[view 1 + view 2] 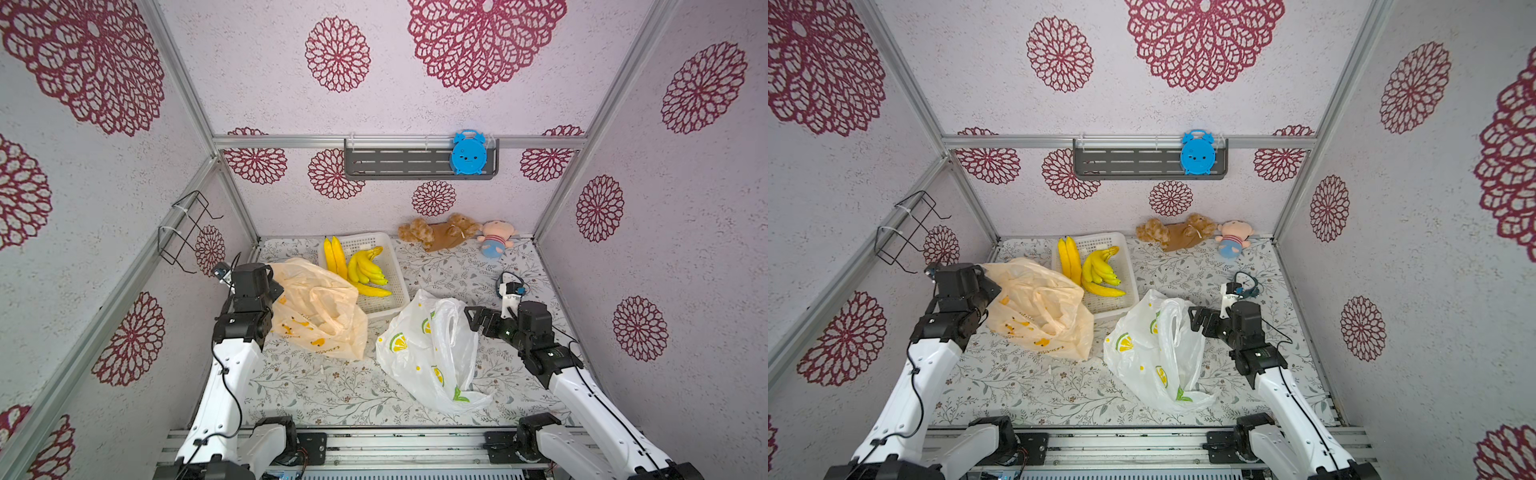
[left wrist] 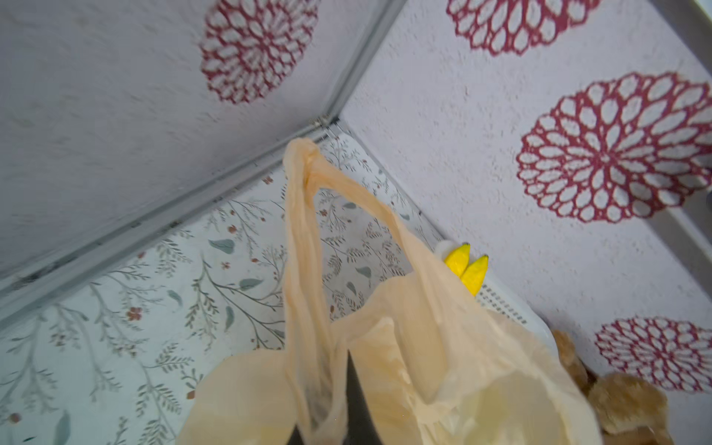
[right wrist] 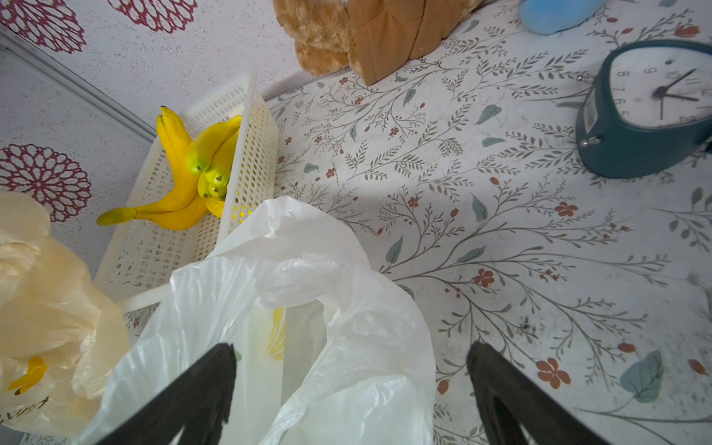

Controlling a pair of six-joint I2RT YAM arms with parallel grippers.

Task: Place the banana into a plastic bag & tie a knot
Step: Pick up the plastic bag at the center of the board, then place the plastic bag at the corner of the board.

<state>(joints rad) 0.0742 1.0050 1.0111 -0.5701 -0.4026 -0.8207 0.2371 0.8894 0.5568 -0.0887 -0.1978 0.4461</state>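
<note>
Floral tabletop [image 1: 332,390] with two plastic bags lying in front of a white basket [image 1: 390,291] of bananas [image 1: 365,268].
The white lemon-print bag [image 1: 419,353] lies crumpled toward the right, and its upper edge shows between the right jaws, which stand wide apart with nothing gripped. The orange bag [image 1: 320,311] sits to the left, overlapping the basket's near-left corner; the left jaws are pressed together on one of its handles [image 2: 308,269]. The bananas, a bunch and several loose ones, lie in the basket at the rear of the tabletop, just behind the orange bag.
</note>
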